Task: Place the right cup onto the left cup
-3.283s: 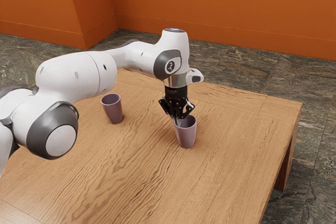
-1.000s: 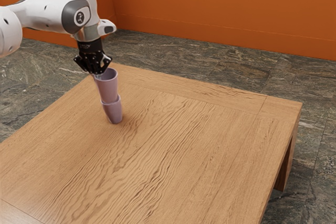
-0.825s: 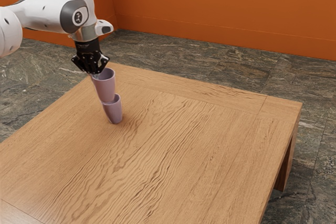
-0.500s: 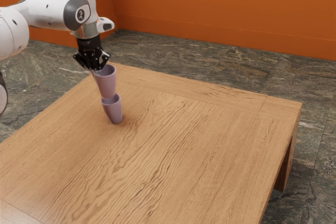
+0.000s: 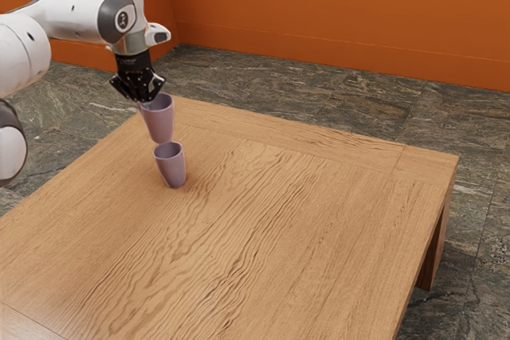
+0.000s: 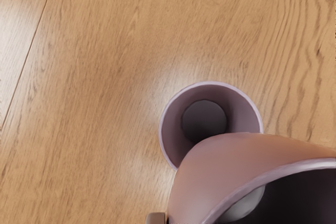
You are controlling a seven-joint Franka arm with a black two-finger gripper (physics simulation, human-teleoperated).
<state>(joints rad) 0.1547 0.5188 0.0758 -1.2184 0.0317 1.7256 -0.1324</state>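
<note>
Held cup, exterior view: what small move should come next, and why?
I'd probably ease the tool slightly toward the exterior view's right before lowering. The held cup hangs just above the standing cup, and its base looks a little toward the exterior view's left of that cup's mouth. The depth offset is hard to judge, so lowering now might catch the rim.

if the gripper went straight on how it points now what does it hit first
My gripper points down; its held cup would probably meet the standing cup first, though depth is unclear.

Upper mauve cup upright, raised; lower mauve cup upright on table.
</note>
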